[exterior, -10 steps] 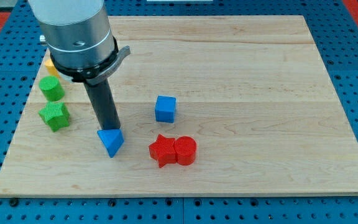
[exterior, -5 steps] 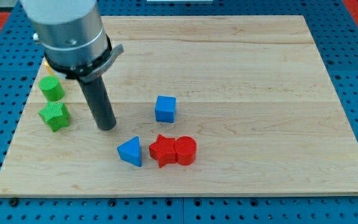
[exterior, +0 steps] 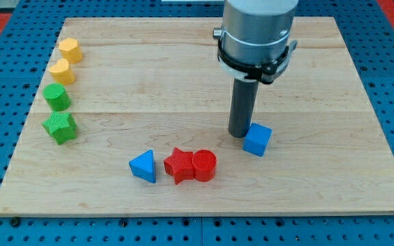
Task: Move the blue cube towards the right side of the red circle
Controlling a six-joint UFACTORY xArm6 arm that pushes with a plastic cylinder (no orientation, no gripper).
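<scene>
The blue cube (exterior: 257, 139) sat on the wooden desk (exterior: 334, 82), up and to the right of the red circle (exterior: 204, 165), apart from it, with bare wood between them. The rod's lower end, my tip (exterior: 239, 134), stood just to the left of the cube, at its far-left edge and apparently touching it. The end effector was a plain rod with nothing to open or close, so it gripped nothing; it could only press.

The relation that mattered was this: the cube lay to the right of the tip and slightly nearer the camera, while its goal spot, immediately right of the red circle, lay nearer still and a little to the left of the cube. A push from the tip's present side would probably carry the cube further right, so the tip seemed to need a place on the cube's far side in order to drive it toward the near edge. The cube stood turned, one corner toward the viewer, so a push off its middle could spin it.

The red circle touched a red star (exterior: 178, 165) on its left, and a blue triangle (exterior: 143, 166) lay further left.

The arm's grey housing was cut off at the top of the view, and the exact contact between tip and cube was hard to make out
</scene>
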